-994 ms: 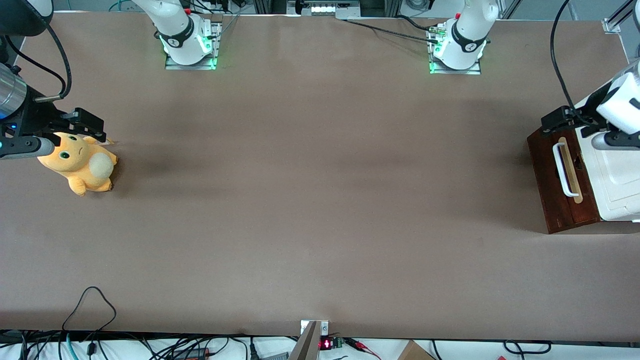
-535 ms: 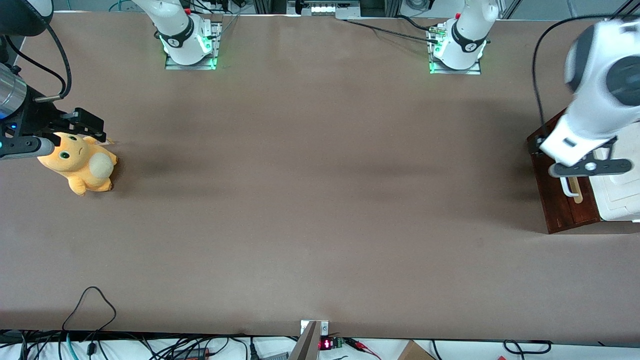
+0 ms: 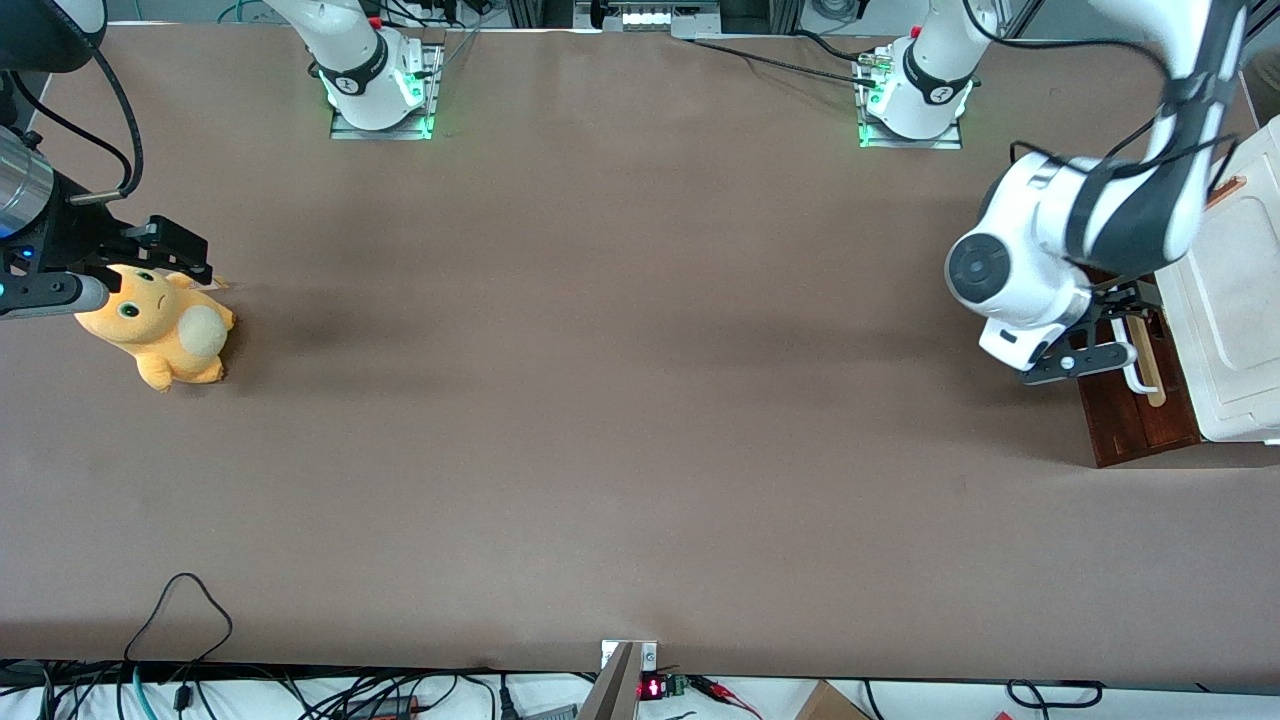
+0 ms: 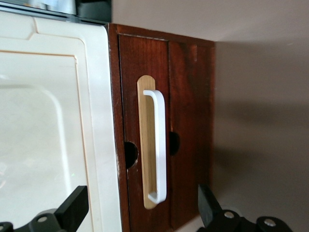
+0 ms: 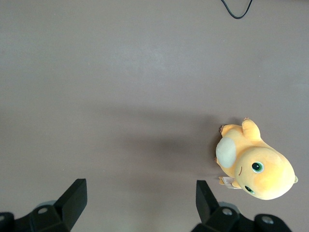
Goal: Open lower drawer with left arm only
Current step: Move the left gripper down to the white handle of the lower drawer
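black two-finger gripper (image 4: 140, 212) hangs spread wide above the dark red-brown wooden drawer front (image 4: 186, 130), should straddle its white U-shaped bar handle (image 4: 160, 145) squarely before pulling

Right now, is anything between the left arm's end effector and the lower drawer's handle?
Nothing visible. The end effector hangs open above the drawer front, its fingers wide apart, with open space down to the white handle. The cream cabinet top lies beside it.
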You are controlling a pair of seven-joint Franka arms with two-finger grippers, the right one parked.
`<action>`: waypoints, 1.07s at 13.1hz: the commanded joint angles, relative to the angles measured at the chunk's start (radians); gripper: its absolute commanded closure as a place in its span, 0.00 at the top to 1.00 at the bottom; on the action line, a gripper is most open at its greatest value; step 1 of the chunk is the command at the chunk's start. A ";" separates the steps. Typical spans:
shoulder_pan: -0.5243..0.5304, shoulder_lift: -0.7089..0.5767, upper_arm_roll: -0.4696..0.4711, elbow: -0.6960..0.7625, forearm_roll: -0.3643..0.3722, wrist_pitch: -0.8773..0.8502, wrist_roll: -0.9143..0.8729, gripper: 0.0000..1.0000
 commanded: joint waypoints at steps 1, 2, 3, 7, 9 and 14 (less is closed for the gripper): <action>-0.001 0.076 -0.013 -0.023 0.137 -0.041 -0.126 1.00; -0.001 0.086 -0.019 -0.033 0.166 -0.043 -0.146 1.00; -0.001 0.109 -0.022 -0.035 0.203 -0.053 -0.158 1.00; 0.003 0.149 -0.022 -0.032 0.258 -0.060 -0.169 1.00; 0.017 0.169 -0.021 -0.030 0.258 -0.051 -0.167 1.00; 0.031 0.229 -0.015 -0.040 0.350 -0.083 -0.177 1.00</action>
